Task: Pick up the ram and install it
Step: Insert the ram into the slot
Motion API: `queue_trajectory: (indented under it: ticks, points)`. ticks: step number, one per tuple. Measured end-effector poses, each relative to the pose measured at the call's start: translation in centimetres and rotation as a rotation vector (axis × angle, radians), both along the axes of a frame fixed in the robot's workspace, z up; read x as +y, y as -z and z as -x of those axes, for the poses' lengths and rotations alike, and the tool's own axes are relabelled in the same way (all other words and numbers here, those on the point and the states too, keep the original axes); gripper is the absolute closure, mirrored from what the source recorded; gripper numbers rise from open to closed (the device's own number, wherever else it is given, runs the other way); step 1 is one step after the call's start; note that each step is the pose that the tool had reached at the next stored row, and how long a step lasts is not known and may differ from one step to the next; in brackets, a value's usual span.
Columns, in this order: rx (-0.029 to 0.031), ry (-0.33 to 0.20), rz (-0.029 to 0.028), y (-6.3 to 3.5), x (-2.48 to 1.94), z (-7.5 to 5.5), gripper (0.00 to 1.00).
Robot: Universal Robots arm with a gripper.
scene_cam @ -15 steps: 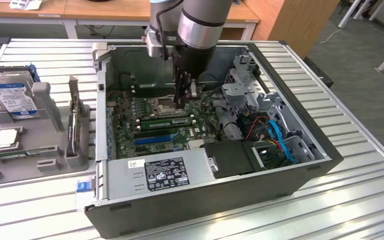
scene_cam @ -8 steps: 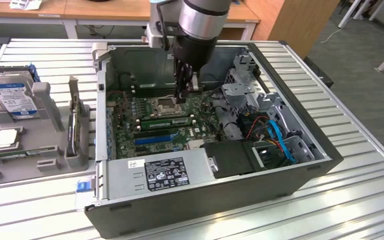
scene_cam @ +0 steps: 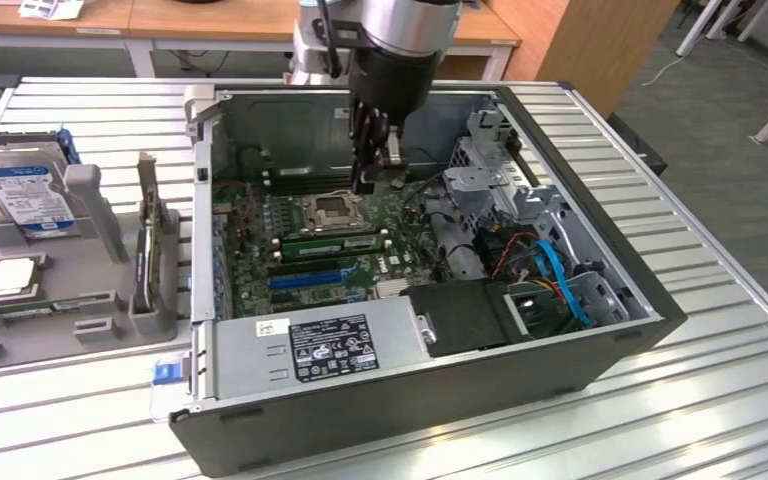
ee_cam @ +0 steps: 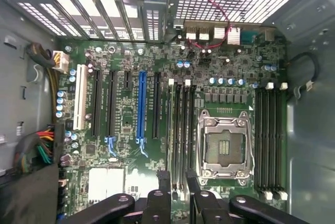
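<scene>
- The ram (scene_cam: 37,304) is seen lying in the grey tray (scene_cam: 51,347) on the counter (scene_cam: 711,330), at 8 o'clock from the open computer case (scene_cam: 398,410) in the exterior view.
- The processor (scene_cam: 11,276) is set just beside it, at 12 o'clock.
- The gripper (scene_cam: 375,178) is held inside the case over the motherboard (ee_cam: 125,103), well apart from the ram.
- Its fingers (ee_cam: 164,182) are spread apart, with nothing clamped between them.
</scene>
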State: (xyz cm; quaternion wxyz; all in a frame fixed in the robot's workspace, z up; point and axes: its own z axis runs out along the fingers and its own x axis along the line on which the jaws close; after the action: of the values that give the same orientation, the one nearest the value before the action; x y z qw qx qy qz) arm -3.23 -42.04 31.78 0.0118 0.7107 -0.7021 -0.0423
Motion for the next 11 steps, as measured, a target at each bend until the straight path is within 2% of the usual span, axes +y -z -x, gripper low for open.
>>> queue_trajectory:
  ticks: [7, 11]
  points:
    - [0.0000, 0.000, 0.0000, -1.45, 0.00, 0.0, 0.75]
    - [-0.0001, 0.000, -0.0001, -1.62, 0.00, 0.0, 0.75]
